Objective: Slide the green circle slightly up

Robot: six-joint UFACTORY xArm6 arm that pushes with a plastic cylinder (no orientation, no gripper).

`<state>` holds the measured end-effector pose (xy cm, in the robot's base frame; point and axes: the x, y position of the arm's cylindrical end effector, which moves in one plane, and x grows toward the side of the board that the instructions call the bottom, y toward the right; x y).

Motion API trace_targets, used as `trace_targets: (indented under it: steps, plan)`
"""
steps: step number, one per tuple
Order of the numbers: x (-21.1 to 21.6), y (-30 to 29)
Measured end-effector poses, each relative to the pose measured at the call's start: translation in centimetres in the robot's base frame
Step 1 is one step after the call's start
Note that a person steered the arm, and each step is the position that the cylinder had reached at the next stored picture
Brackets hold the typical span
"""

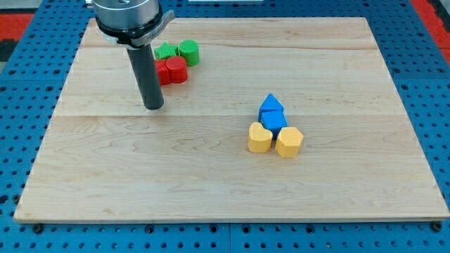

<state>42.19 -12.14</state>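
The green circle (188, 51) sits near the view's top left on the wooden board (211, 176). A green star (166, 51) touches its left side. Two red blocks lie just below them: a red round one (176, 69) and another red one (162, 72), partly hidden behind the rod. My tip (153, 107) rests on the board below and left of this cluster, about a block's width below the red blocks and apart from them.
A second cluster lies right of centre: a blue triangle (271, 105), a blue block (273, 121), a yellow heart (259, 138) and a yellow hexagon (289, 142). Blue pegboard (21, 105) surrounds the board.
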Motion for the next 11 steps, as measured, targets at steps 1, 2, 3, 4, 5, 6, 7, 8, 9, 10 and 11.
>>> trace_targets:
  steps: [1, 2, 3, 4, 5, 6, 7, 8, 9, 10, 11]
  plan:
    - [0.0, 0.0]
    - [0.0, 0.1]
    - [0.6, 0.1]
    - [1.2, 1.2]
    - [1.5, 6.2]
    - [-4.0, 9.2]
    - [-5.7, 9.4]
    - [-6.8, 9.1]
    - [-7.9, 8.1]
    - [-11.3, 6.3]
    - [-13.9, 1.9]
